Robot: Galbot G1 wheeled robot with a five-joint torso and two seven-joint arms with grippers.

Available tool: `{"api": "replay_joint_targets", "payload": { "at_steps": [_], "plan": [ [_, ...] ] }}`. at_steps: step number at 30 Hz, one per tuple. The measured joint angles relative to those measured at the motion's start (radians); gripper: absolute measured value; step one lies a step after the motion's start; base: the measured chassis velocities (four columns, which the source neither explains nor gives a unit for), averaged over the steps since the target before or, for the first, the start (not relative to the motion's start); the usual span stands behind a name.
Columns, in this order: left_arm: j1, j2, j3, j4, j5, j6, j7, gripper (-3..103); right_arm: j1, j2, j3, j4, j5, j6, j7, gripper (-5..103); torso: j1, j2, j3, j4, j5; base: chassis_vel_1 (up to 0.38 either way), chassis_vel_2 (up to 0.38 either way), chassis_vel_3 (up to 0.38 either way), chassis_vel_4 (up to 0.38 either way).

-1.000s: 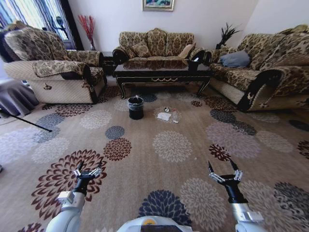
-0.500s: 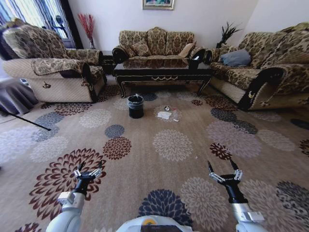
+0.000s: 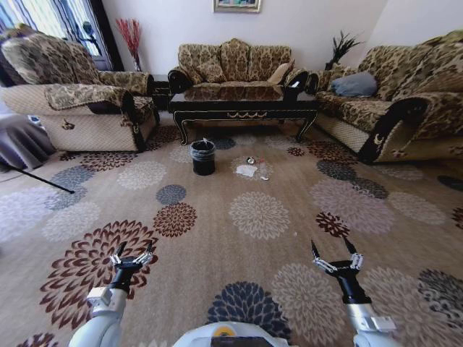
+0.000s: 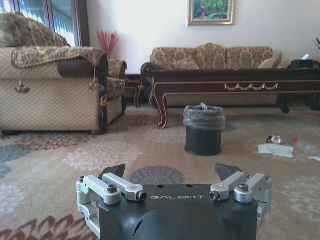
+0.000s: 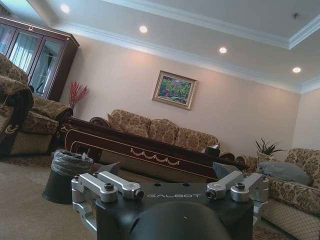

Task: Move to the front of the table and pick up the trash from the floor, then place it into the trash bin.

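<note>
Between claws and table (image 3: 244,106), open carpet (image 3: 239,246).

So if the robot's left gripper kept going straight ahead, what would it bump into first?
Probably the trash bin. The open left gripper points at it across bare floor, with the table behind. Depth is hard to judge.

So the trash bin (image 3: 203,158) sits on the floor (image 3: 260,246) just in front of the table (image 3: 244,108). The trash (image 3: 253,168) lies to its right, sofa (image 3: 233,69) behind the table.
</note>
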Motion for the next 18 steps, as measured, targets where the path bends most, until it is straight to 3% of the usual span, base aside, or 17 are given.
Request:
{"api": "replay_joint_targets", "payload": {
  "at_steps": [6,10,18],
  "plan": [
    [-0.003,0.003,0.000,0.003,0.000,-0.002,-0.003,100,0.002,0.000,0.000,-0.001,0.001,0.000,-0.001,100,-0.001,0.000,-0.006,0.0000,0.0002,0.000,0.000,0.000,0.000],
    [-0.010,0.003,0.000,0.015,0.010,-0.068,-0.008,100,0.002,-0.001,0.001,-0.001,0.018,0.000,-0.034,100,-0.001,0.000,-0.005,0.0000,0.0002,0.000,0.000,0.000,0.000],
    [-0.014,0.002,-0.005,0.021,0.005,-0.105,0.008,100,0.007,0.001,0.001,-0.010,0.024,0.011,-0.066,100,-0.001,0.000,-0.003,0.0000,0.0002,0.000,0.000,0.000,0.000]
  ]
}}
